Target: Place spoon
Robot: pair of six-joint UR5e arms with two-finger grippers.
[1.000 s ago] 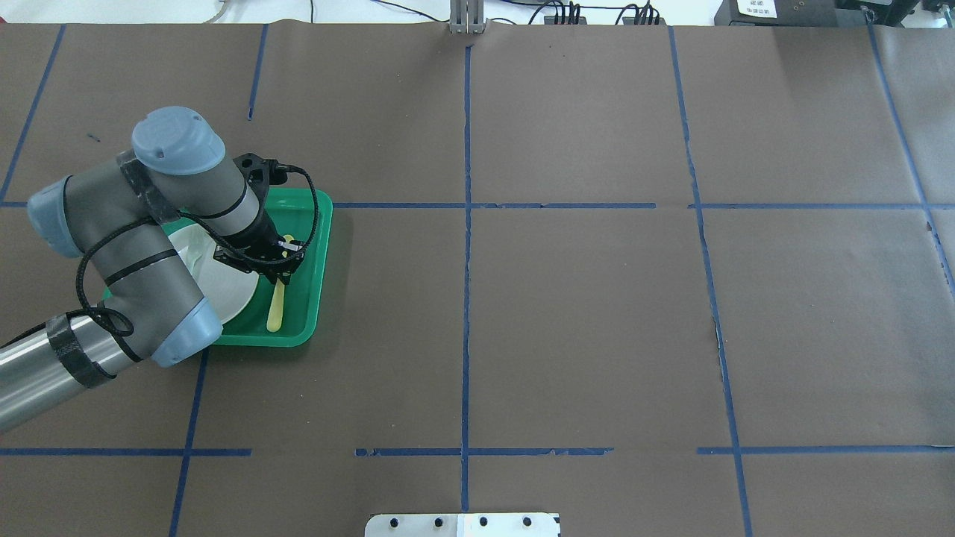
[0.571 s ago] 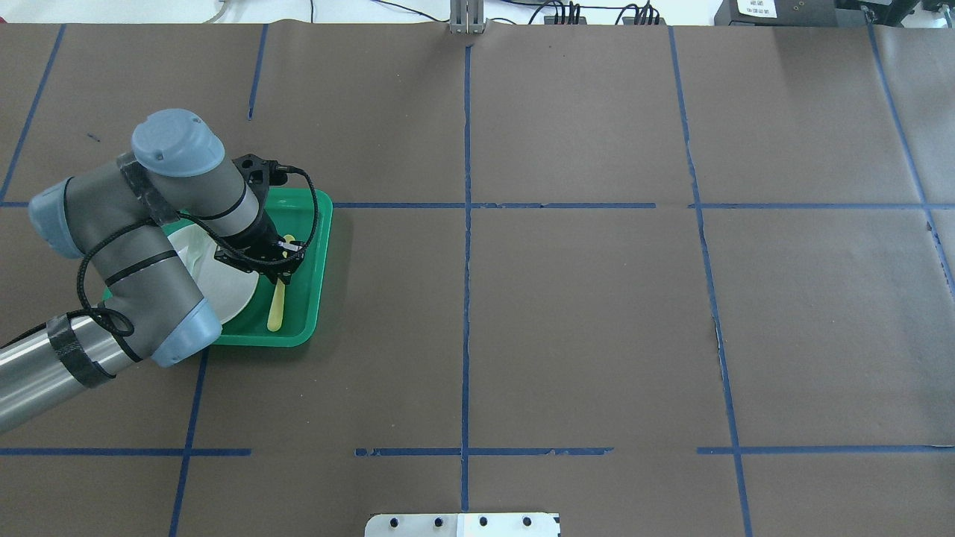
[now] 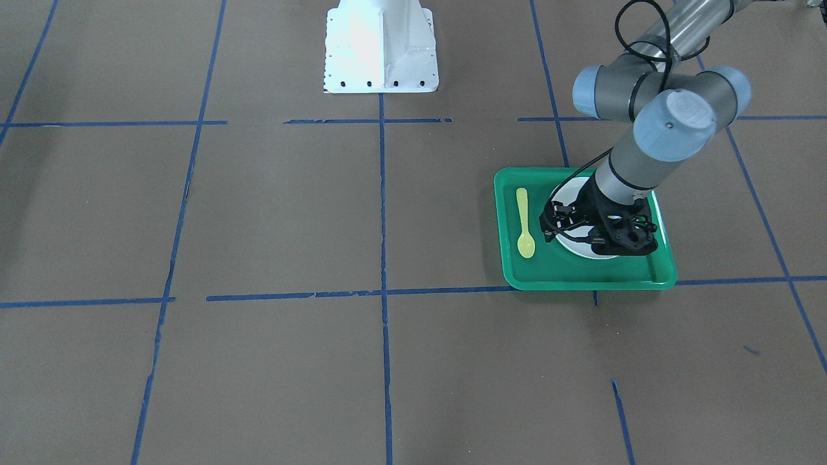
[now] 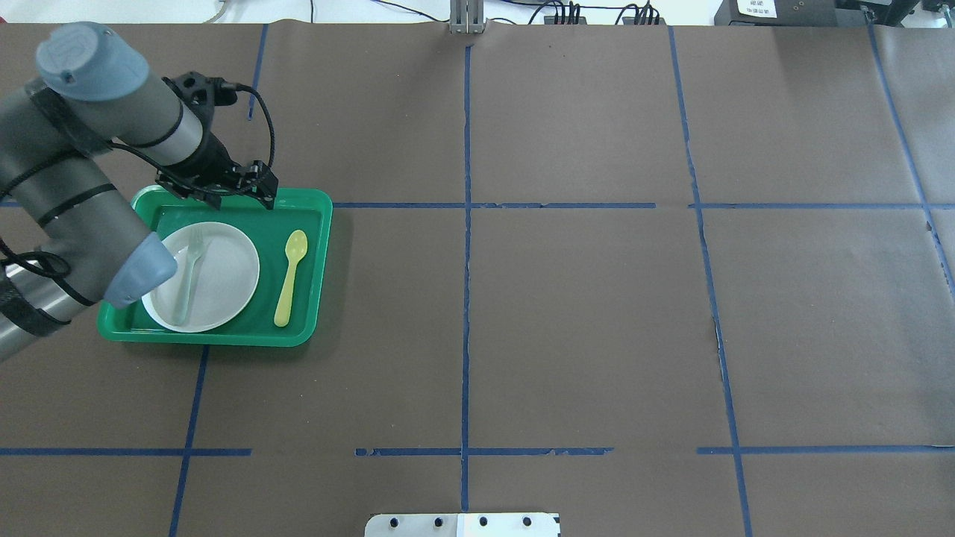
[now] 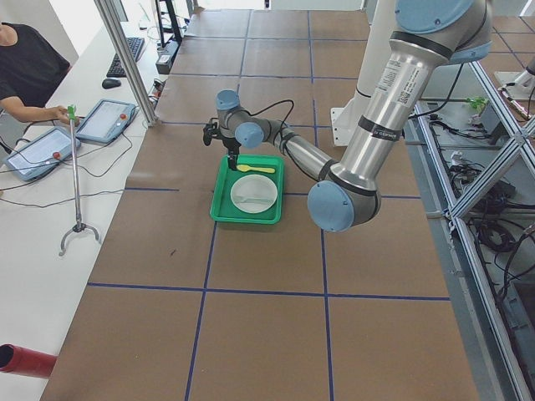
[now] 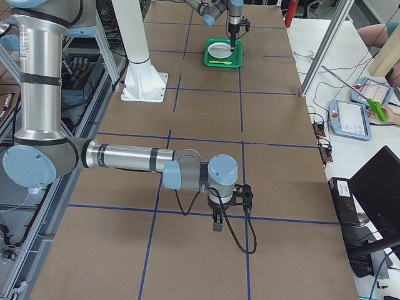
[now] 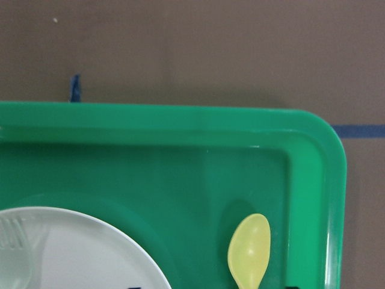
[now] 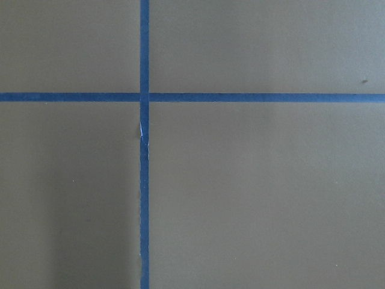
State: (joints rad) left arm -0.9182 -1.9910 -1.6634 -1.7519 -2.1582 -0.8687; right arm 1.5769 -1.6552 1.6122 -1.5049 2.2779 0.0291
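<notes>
In the green tray (image 4: 310,298), at the white plate's (image 4: 224,276) three o'clock, I see the spoon (image 4: 288,277); left end effector (image 4: 218,192) hangs spread, empty.

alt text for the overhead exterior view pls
A yellow spoon lies flat in a green tray at the view's left, just right of a white plate that has a pale fork on it. The left gripper hovers over the tray's far edge, holding nothing.
</notes>
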